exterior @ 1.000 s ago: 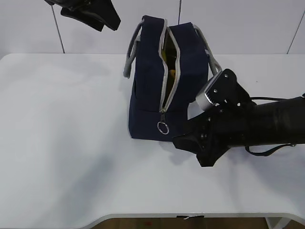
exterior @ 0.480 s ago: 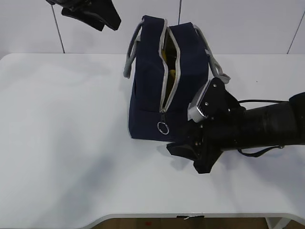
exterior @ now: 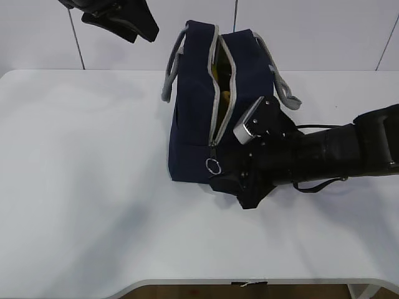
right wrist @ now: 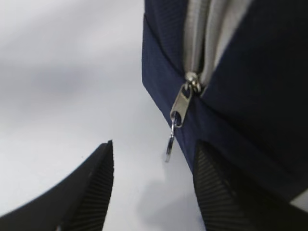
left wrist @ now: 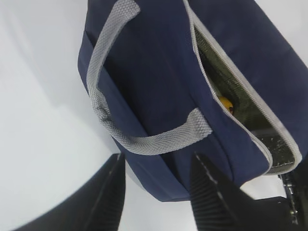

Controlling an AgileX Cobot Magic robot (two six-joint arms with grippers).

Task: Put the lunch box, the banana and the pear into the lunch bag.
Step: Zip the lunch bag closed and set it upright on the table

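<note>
Item one, on my exterior camera: the lunch bag, navy fabric, standing upright near the middle of the white surface, toward its far edge. Its grey zipper is open along the top and partway down the near end; the ring pull hangs low on that end. Grey strap handles rise on both sides.

Item two: something yellow visible through the zipper gap, inside the bag. My left wrist camera picks up the same, a small yellow shape with a dark tip against the shiny lining. I cannot tell whether it is the banana or the pear. I do not see the lunch box in any view.

Item three: the right gripper, low at the surface, just beside the near right corner of the bag and close to the ring pull. My right wrist camera shows its fingers apart, with the zipper slider and ring hanging between and beyond them, not touched; the right-hand finger sits against or very near the bag fabric, I cannot tell which.

Item four: the left gripper, held high at the upper left of the exterior camera, well apart from the bag. My left wrist camera shows its fingers apart and empty, looking down on the bag's side and one handle.
</note>
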